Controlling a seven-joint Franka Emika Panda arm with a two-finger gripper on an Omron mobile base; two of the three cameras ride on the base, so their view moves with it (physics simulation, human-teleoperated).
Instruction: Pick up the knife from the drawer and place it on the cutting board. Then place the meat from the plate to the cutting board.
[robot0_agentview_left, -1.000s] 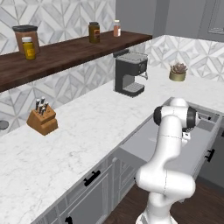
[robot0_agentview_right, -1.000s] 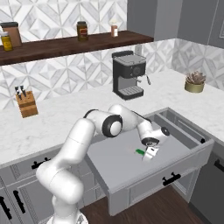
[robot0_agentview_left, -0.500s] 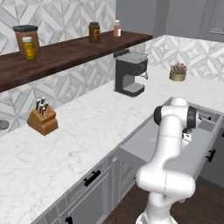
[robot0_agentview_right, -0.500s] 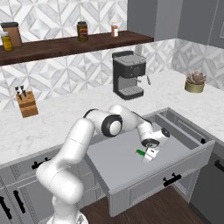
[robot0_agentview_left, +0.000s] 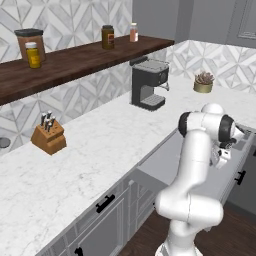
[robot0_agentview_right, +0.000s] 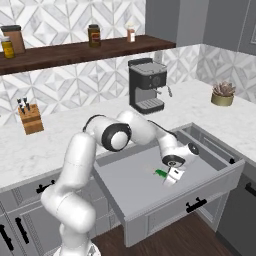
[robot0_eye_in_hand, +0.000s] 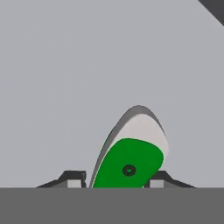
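The drawer stands pulled out below the marble counter, its pale grey floor bare around the knife. The knife lies in the drawer's middle, its green handle sticking out towards the left of the hand. My gripper reaches down into the drawer and is shut on the knife's handle, with a dark finger tip on each side. From the left base view the gripper hangs low over the drawer. The cutting board, the meat and the plate are out of view.
A black coffee machine stands on the counter behind the drawer. A wooden knife block sits far left and a potted plant far right. Jars line the dark shelf. The drawer's front wall rises before the hand.
The jaws have closed from wide open onto the knife's green handle. The arm has shifted, but the knife has hardly moved in the drawer.
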